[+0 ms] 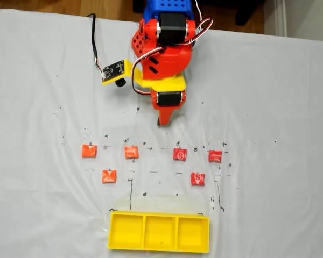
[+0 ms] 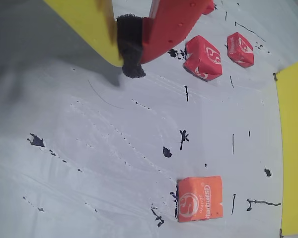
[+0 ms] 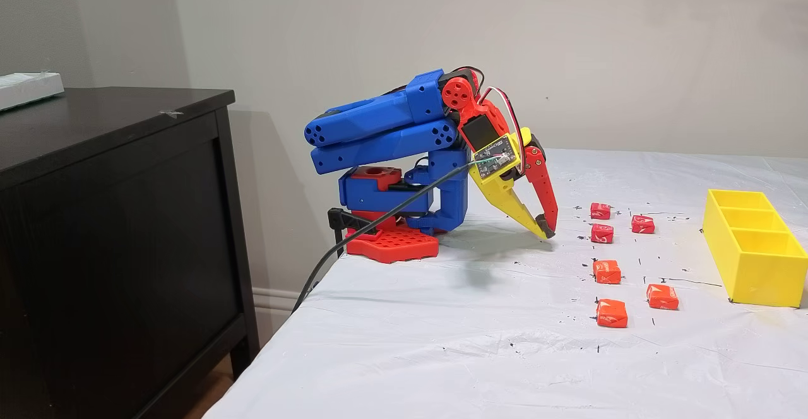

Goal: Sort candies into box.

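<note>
Six candies lie loose on the white-covered table [image 1: 290, 91]: three orange candies [image 1: 89, 151] toward its left edge in the top-down fixed view, three red candies [image 1: 180, 154] toward the right. The yellow box [image 1: 159, 232], three compartments all empty, sits at the near edge. The gripper [image 3: 546, 233] rests tip-down behind the candies, fingers closed together, holding nothing.
</note>
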Motion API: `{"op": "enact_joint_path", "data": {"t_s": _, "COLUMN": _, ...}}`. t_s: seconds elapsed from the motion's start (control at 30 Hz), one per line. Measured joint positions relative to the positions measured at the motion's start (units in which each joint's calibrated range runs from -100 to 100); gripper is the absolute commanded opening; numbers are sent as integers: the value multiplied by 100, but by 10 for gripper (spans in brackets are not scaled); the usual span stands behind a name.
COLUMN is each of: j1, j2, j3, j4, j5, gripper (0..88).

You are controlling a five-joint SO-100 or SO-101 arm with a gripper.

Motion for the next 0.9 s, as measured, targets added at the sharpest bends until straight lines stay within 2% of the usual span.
{"op": "enact_joint_path", "data": {"t_s": 0.47, "j1": -101, "j2": 110, "j3": -1095, "j4": 333, "j5": -39, "gripper": 0}}
{"op": "enact_joint_path", "data": {"t_s": 0.9, "j1": -242, "j2": 3063, "j3": -3867, "j4": 929, "j5": -44, "gripper": 0}}
